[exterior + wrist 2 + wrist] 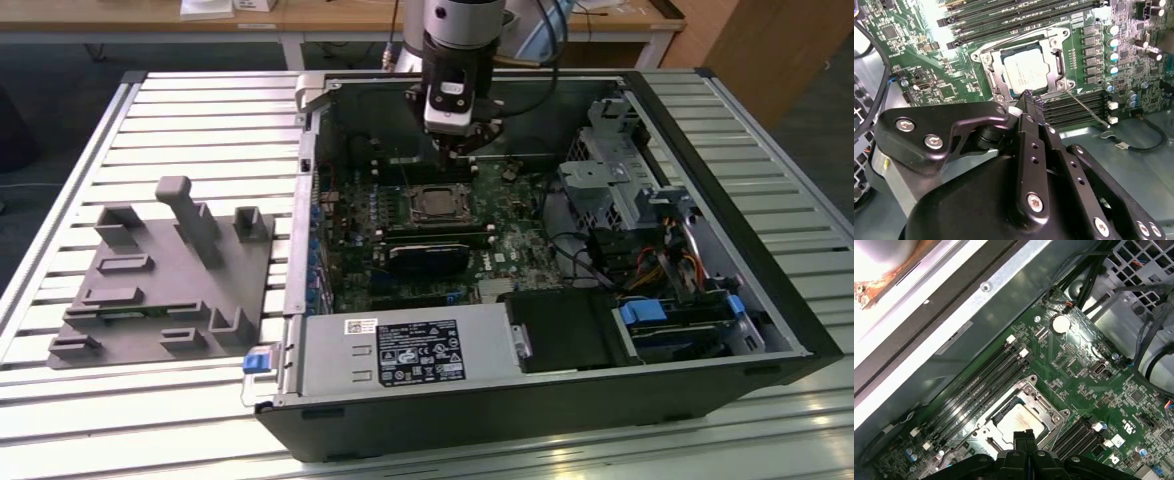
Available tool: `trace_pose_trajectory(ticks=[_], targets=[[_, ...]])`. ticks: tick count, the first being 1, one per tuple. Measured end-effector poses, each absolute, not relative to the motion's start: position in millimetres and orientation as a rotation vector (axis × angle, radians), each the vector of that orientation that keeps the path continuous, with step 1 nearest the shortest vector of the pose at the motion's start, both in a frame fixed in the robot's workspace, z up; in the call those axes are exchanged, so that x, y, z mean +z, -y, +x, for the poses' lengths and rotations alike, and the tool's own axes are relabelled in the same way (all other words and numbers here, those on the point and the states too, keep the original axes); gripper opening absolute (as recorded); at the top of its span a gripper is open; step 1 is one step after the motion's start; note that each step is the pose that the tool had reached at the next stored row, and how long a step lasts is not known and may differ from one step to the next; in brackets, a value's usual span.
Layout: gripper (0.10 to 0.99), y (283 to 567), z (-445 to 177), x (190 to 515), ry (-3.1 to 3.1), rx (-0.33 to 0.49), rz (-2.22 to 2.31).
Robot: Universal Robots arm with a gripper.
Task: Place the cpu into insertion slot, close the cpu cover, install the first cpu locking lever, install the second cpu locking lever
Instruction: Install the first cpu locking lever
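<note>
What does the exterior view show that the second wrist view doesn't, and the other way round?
Exterior view: the grey fixture block on the slatted table, the labelled power supply, and the drive cage at the exterior view's right.
Second wrist view: the thin metal lever slanting across the memory slots.
Both: the cpu seated under the closed cpu cover, with the hand, fingers together, close by.

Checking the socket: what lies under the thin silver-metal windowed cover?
A pale silver-grey square chip shows through the window of the silver-metal cover; the socket contacts beneath the chip are hidden.
</note>
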State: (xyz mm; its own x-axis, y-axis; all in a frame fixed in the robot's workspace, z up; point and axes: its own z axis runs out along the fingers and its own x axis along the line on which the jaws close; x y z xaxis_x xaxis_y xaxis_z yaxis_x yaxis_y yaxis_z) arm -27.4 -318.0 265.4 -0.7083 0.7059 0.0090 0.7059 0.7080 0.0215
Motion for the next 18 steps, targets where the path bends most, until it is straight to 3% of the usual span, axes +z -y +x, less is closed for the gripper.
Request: trace_pose_trajectory(ticks=[18], targets=[[0.106, 318.0, -27.4, 265.4, 3.042, -0.036, -0.770]])
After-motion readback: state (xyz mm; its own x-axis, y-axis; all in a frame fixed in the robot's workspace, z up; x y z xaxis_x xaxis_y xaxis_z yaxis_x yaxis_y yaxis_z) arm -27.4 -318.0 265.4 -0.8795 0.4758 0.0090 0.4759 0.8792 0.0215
